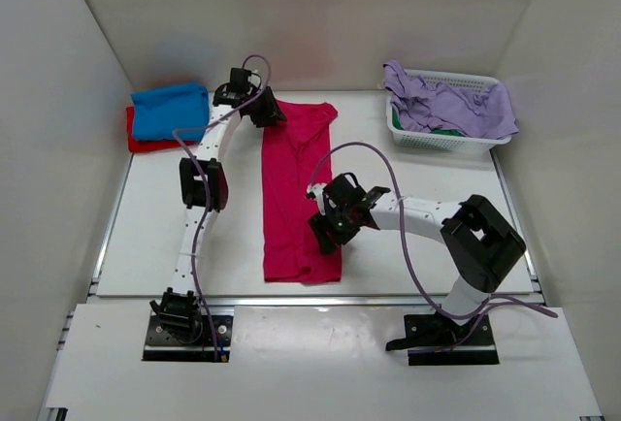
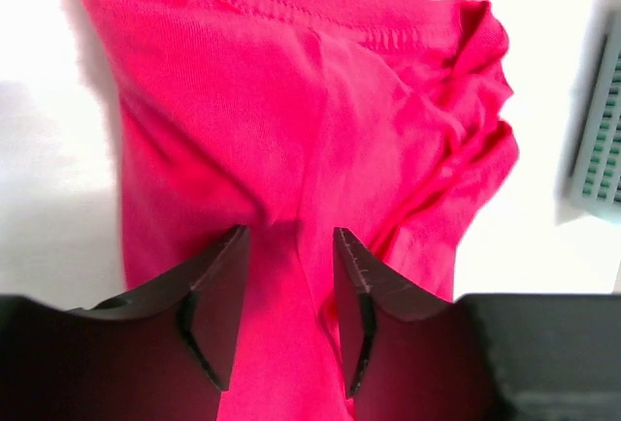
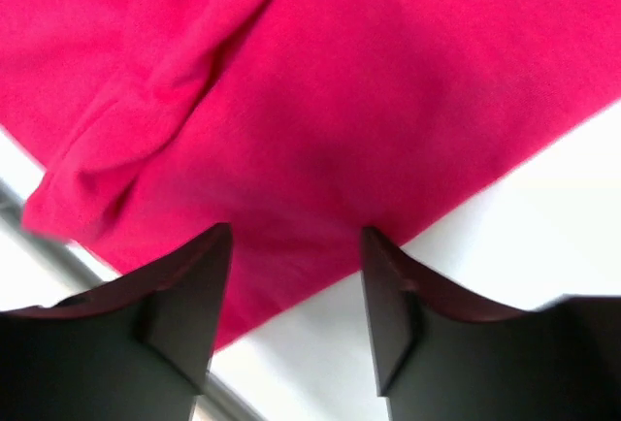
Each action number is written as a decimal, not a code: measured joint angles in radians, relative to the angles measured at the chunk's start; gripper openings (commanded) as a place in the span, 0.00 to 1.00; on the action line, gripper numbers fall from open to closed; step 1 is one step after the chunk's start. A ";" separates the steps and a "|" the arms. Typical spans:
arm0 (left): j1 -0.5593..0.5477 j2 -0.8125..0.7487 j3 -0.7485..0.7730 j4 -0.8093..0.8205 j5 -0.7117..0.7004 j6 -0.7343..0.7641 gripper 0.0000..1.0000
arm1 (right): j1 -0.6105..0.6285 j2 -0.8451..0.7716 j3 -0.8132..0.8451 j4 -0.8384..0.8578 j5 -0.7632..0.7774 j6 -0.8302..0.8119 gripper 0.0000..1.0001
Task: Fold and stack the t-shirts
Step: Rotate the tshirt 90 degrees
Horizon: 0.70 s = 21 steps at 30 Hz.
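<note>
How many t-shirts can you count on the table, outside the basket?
3: the crimson-pink t-shirt mid-table, the blue t-shirt lying on the red t-shirt at the far left. Lilac cloth in the basket may hide more.

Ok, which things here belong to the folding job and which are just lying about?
Job: pink t-shirt, lying lengthwise mid-table; blue t-shirt folded on red t-shirt.
Also job: white basket; lavender cloth heaped in it.
Lying about: nothing.
</note>
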 measured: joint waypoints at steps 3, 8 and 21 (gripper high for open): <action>0.004 -0.056 -0.010 -0.066 0.000 0.050 0.53 | 0.000 -0.004 0.027 -0.050 0.059 -0.037 0.60; -0.005 -0.323 -0.084 -0.287 -0.056 0.159 0.52 | 0.000 -0.084 0.085 -0.104 0.140 -0.037 0.74; -0.084 -1.749 -1.931 -0.052 -0.179 0.164 0.55 | 0.025 -0.417 -0.201 -0.085 0.166 0.273 0.71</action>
